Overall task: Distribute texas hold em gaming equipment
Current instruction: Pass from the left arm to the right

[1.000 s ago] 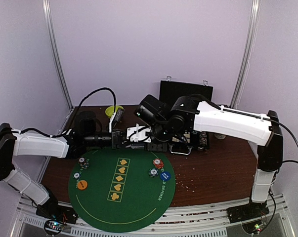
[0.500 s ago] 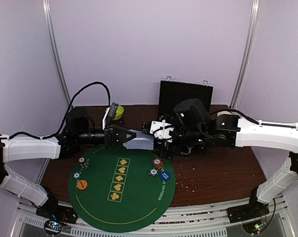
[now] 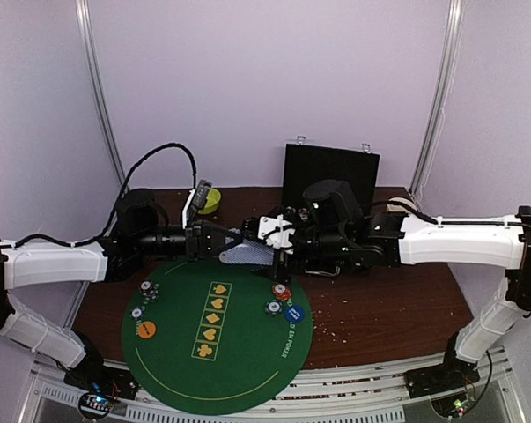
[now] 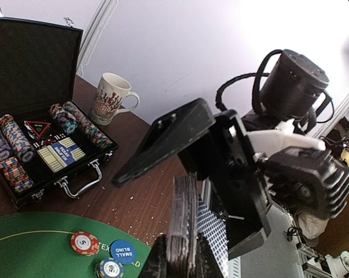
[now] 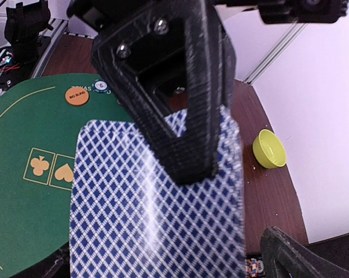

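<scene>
Above the brown table (image 3: 379,308) and green mat (image 3: 239,361) — lilac walls (image 3: 247,79) behind — left gripper (image 3: 219,241) pinches cards (image 3: 247,255), right gripper (image 3: 267,247) gapes.

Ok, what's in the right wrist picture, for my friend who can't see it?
The left arm's black fingers pinch blue diamond-backed playing cards that fill most of the view. Behind them lie a green poker mat with an orange Big Blind button, and a lime-green bowl off to the right.
</scene>
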